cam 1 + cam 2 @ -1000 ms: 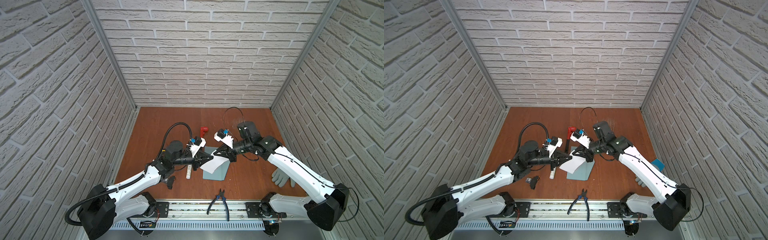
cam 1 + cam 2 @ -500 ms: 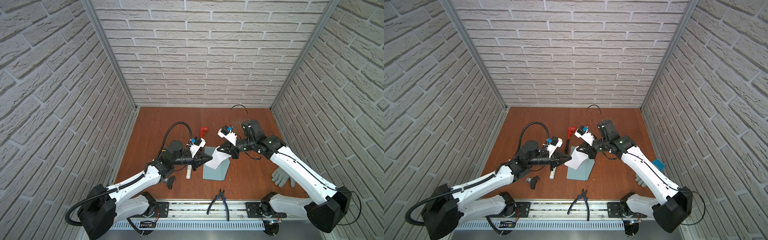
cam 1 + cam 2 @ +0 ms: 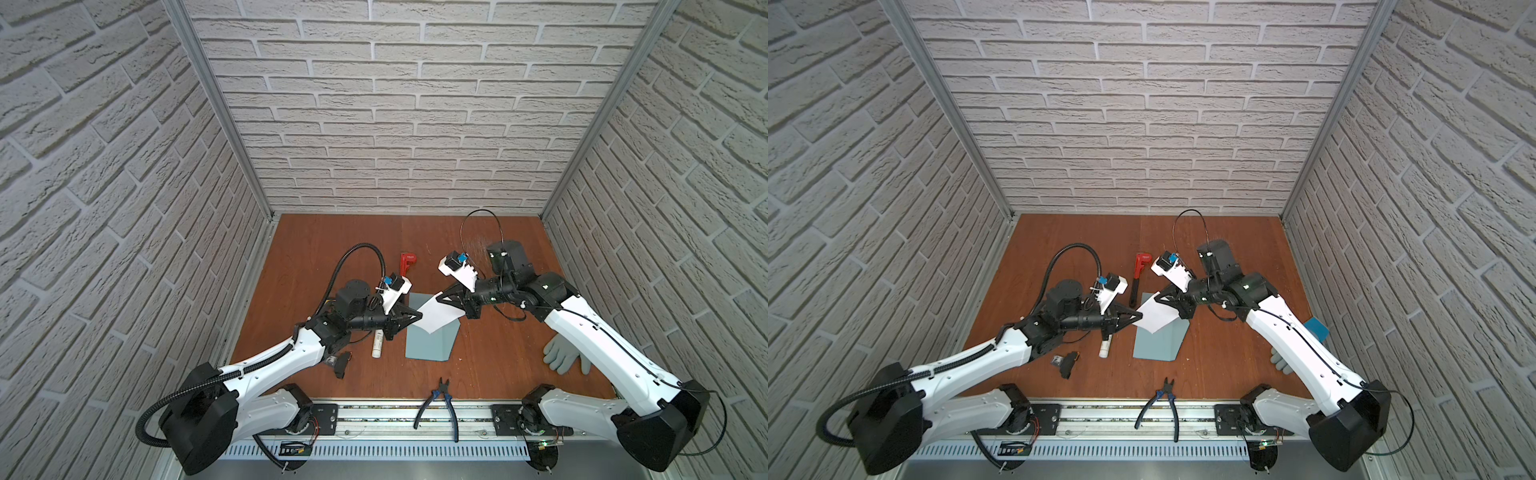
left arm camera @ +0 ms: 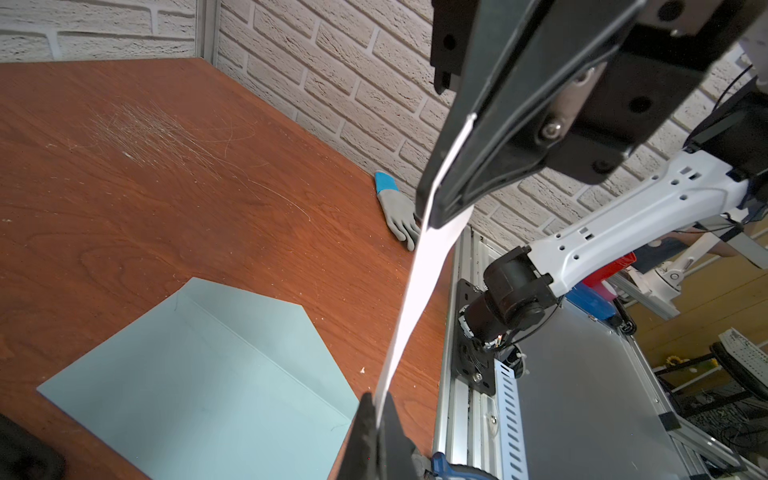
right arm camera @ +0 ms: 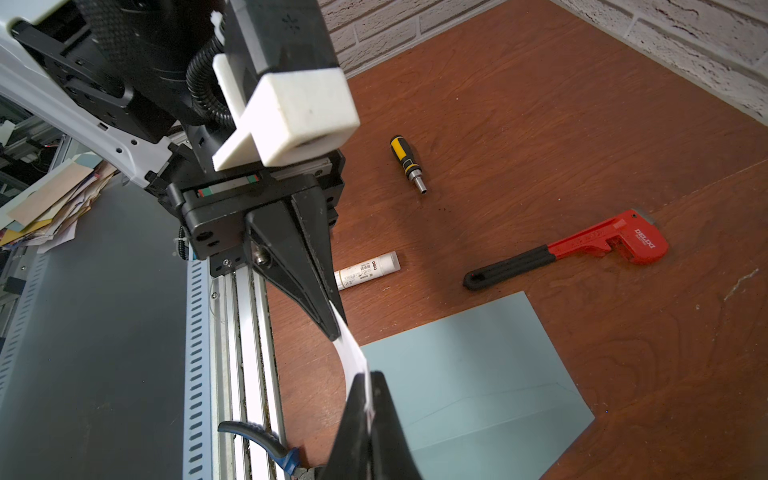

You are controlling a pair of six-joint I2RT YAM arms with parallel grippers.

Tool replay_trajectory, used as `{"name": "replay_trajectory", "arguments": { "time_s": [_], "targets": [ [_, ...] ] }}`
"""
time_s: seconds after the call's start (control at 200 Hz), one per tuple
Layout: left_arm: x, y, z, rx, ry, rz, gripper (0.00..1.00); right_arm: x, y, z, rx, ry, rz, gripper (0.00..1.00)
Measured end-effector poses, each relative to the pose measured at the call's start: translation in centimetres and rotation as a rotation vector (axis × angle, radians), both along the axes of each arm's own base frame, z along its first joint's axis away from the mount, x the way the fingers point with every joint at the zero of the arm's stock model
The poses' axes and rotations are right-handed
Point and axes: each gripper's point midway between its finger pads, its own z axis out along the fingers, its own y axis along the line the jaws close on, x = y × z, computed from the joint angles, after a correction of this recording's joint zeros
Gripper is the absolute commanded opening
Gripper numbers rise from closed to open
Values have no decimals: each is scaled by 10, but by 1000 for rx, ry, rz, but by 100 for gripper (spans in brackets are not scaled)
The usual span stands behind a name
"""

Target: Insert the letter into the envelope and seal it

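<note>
Over on the left, the left gripper is clenched on one edge of the letter. The left wrist view shows its fingertips pinching the white sheet right at the margin. The glue stick lies on the tabletop just beside that arm, untouched.

In the middle, the letter is up in the air, strung between both arms. It hangs over the far end of the envelope and is clear of it as far as I can tell. The envelope lies flat on the tabletop with its flap apparently folded out, and nothing holds its mouth open.

On the right, the right gripper is clamped tight on the opposite edge, and from its wrist camera the sheet bows between the two grips.

Here's the danger: with two firm pinches on one thin sheet, any pull apart could tear it or yank it out of the shallower hold. Pushing together would crease it. If one side lets go carelessly, the letter flops and twists away from the opening. And with the mouth lying shut, a leading edge brought down could just skid along the paper and shove the envelope across the tabletop.
</note>
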Motion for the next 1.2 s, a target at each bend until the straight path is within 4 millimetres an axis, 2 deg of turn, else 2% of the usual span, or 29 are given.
{"name": "replay_trajectory", "arguments": {
  "time_s": [0.07, 0.15, 0.2, 0.275, 0.45, 0.48, 0.535, 0.585, 0.65, 0.73, 0.845, 0.93, 1.08, 1.2],
  "targets": [
    [1, 2, -2, 7, 15, 10, 22, 2, -3, 1, -1, -5, -12, 6],
    [1, 2, -3, 8, 21, 12, 19, 3, -5, 2, -1, -8, -20, 6],
    [1, 2, -3, 9, 29, 12, 14, 4, -6, 1, -3, -7, -23, 6],
    [1, 2, -4, 11, 38, 11, 0, 4, -7, 1, -5, -4, -25, 6],
    [-1, 2, -5, 10, 48, 7, 0, 4, -8, 0, -6, -1, -28, 6],
    [-1, 2, -5, 10, 49, 8, 0, 4, -8, 0, -7, -1, -29, 12],
    [1, 2, -5, 10, 51, 15, 0, 5, -9, 0, -8, 5, -41, 40],
    [3, 3, -5, 8, 58, 31, 0, 7, -11, 0, -10, 3, -54, 55],
    [13, 8, -6, 1, 74, 84, 0, 11, -14, 3, 2, -3, -85, 67],
    [29, 19, -10, -23, 103, 179, 0, 18, -21, 6, 39, -8, -147, 77],
    [45, 34, -16, -64, 150, 300, 0, 21, -32, 3, 112, 12, -241, 85],
    [50, 35, -9, -111, 164, 333, 0, 25, -35, -5, 158, 48, -296, 89],
    [55, 32, 17, -219, 157, 342, 0, 32, -32, -37, 228, 147, -374, 90],
    [59, 29, 26, -281, 172, 341, 0, 38, -29, -61, 278, 225, -422, 90]
  ]
}}
